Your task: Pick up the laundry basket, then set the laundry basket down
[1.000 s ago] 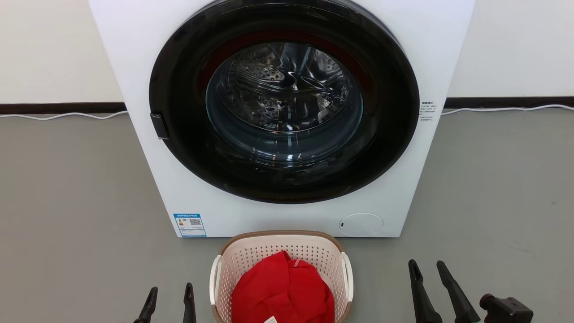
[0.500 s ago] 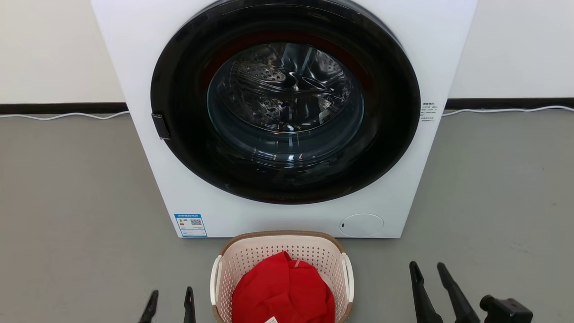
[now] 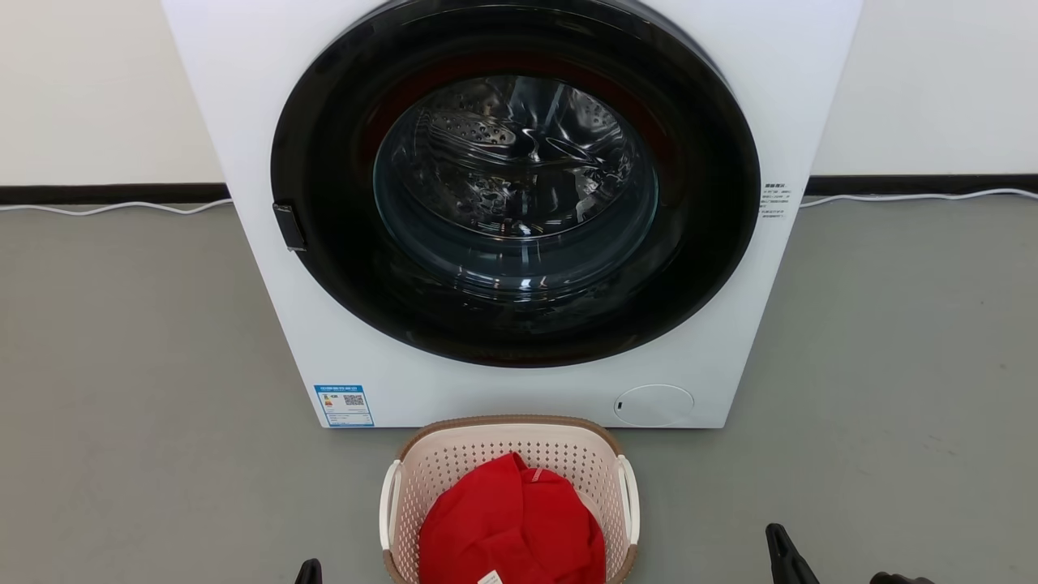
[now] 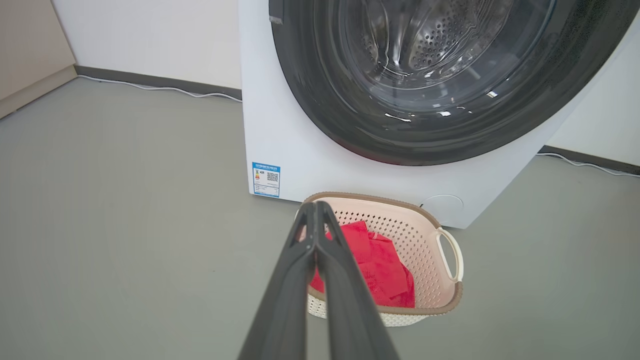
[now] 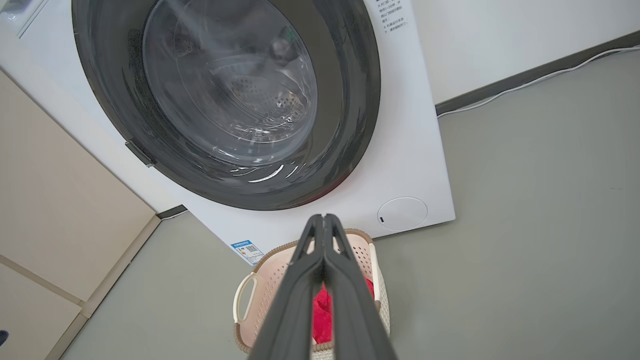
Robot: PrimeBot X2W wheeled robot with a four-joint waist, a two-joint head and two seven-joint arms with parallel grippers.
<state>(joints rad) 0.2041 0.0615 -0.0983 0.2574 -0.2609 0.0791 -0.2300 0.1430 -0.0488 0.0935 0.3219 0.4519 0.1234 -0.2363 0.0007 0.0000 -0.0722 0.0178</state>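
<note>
The laundry basket point(image 3: 509, 423), cream with perforated walls, a brown rim and white side handles, stands on the grey floor just in front of the washing machine. A red garment point(image 3: 511, 527) lies inside it. My left gripper point(image 3: 308, 572) pokes up at the bottom edge, left of the basket and apart from it. My right gripper point(image 3: 777, 542) rises at the bottom right, farther from the basket. In the left wrist view the left gripper point(image 4: 313, 207) is shut and empty above the basket point(image 4: 400, 225). The right gripper point(image 5: 323, 220) is likewise shut, with the basket point(image 5: 260, 280) below.
A white front-loading washing machine point(image 3: 243, 97) with a closed dark round door point(image 3: 714, 203) stands right behind the basket. A white cable point(image 3: 113, 209) runs along the wall base. A beige cabinet panel point(image 5: 50, 210) stands to the machine's side. Grey floor point(image 3: 122, 405) spreads on both sides.
Both grippers have sunk toward the bottom edge of the head view. Each showed two separate fingers before; now a single tip shows. The basket has not moved.
</note>
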